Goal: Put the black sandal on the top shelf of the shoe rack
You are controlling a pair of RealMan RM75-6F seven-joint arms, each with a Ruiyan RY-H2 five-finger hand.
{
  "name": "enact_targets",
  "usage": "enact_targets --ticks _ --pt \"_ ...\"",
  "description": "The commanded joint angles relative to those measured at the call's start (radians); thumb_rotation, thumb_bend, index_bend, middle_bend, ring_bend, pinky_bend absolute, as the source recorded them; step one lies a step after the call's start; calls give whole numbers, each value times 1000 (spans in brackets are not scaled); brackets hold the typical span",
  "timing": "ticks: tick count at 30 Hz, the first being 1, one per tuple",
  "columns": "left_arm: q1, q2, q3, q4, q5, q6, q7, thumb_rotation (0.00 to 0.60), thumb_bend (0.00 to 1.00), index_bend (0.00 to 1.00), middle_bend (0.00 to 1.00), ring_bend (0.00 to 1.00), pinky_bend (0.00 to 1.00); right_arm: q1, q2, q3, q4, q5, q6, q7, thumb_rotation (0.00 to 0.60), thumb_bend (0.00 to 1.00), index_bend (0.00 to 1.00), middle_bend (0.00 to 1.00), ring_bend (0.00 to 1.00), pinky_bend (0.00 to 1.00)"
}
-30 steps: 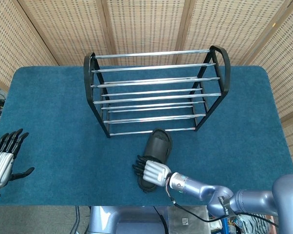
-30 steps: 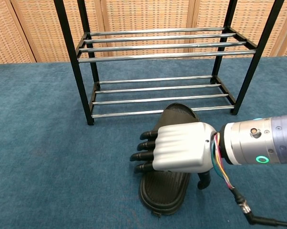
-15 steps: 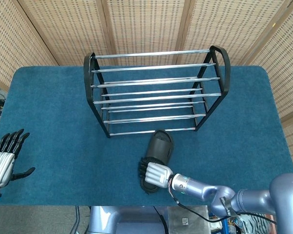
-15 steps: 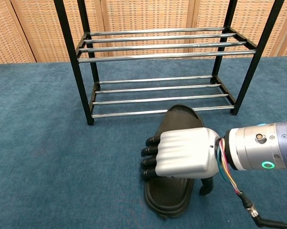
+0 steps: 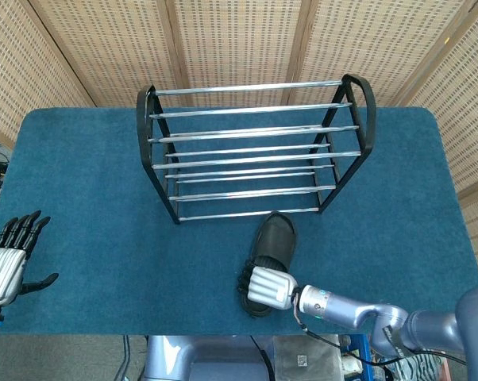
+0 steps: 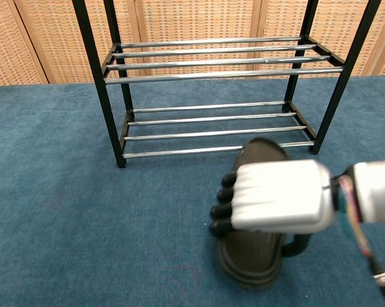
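Observation:
The black sandal (image 5: 274, 240) (image 6: 251, 256) lies on the blue table cloth just in front of the shoe rack (image 5: 255, 151) (image 6: 212, 77). My right hand (image 5: 267, 286) (image 6: 279, 195) grips the sandal across its near half, fingers curled over its left edge, thumb on the right side. The sandal's toe end points toward the rack's bottom rails. The rack's top shelf of chrome rails carries nothing. My left hand (image 5: 7, 258) hovers open at the table's left edge, far from the sandal; the chest view does not show it.
The black-framed rack stands mid-table with chrome rails on three levels. Woven screens (image 5: 239, 40) close off the back. Bare blue cloth (image 5: 80, 190) stretches left of the rack and to its right.
My right hand closed on the sandal and shifted it to the right and slightly nearer the table's front. The left hand has stayed put.

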Motion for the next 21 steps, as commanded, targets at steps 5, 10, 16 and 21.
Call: enact_targets --ticks 5,10,16,21 --pt "4 -5 2 1 5 10 13 600 178 0 0 0 0 -44 192 -98 -50 -197 191 57 600 498 557 555 404 390" --pt "3 -11 2 -2 2 7 35 600 178 0 0 0 0 -64 285 -145 -84 -290 265 83 600 498 557 556 405 390" --pt "2 -18 0 -8 -4 4 58 600 177 0 0 0 0 -57 351 -140 -129 -372 301 85 600 498 557 555 405 390" --pt "-2 -22 -2 -6 -12 -5 67 600 178 0 0 0 0 -19 387 -63 -153 -346 270 98 600 498 557 554 405 391"
